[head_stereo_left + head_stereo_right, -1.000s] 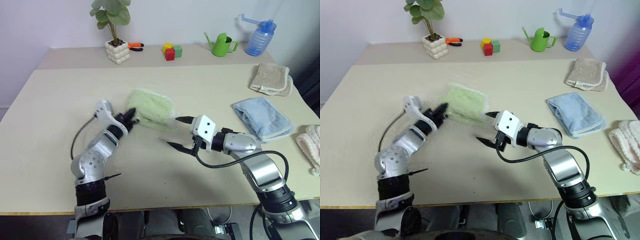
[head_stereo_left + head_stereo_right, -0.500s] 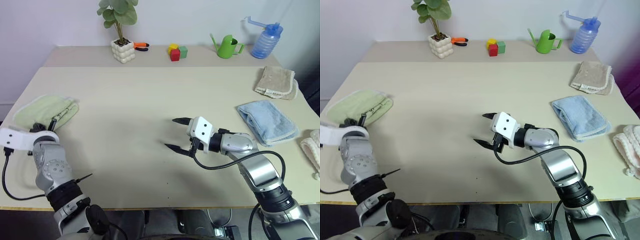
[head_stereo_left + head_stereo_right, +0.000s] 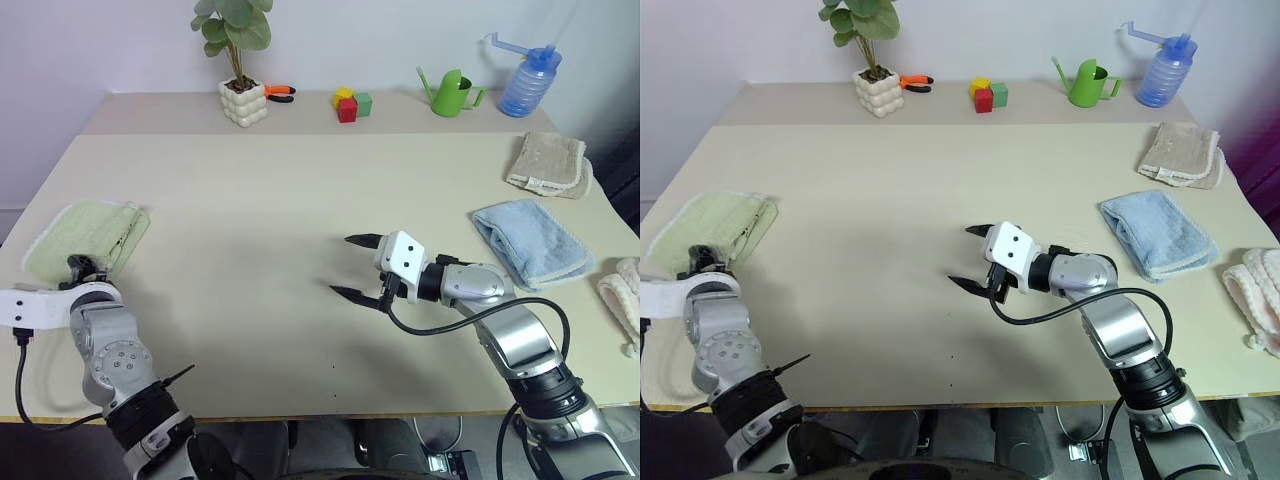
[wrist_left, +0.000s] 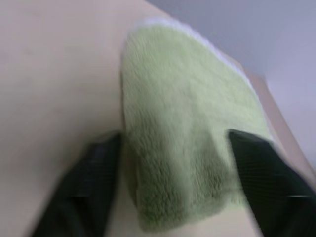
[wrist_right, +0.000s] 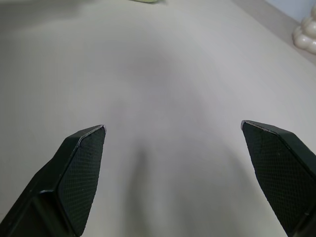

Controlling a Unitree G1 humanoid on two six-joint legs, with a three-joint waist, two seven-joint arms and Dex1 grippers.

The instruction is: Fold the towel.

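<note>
the towel (image 3: pixel 85 232) lies folded at the bench's (image 3: pixel 300 200) nine o'clock edge, left hand (image 4: pixel 168 163) spread astride it, right hand (image 3: pixel 352 268) open, empty.

no readable text, labels, brands or numbers anywhere

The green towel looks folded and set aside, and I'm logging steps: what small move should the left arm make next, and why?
Probably draw the left gripper straight back off the towel. Its fingers stand open on either side of the folded cloth, which lies flat at the table edge.
</note>
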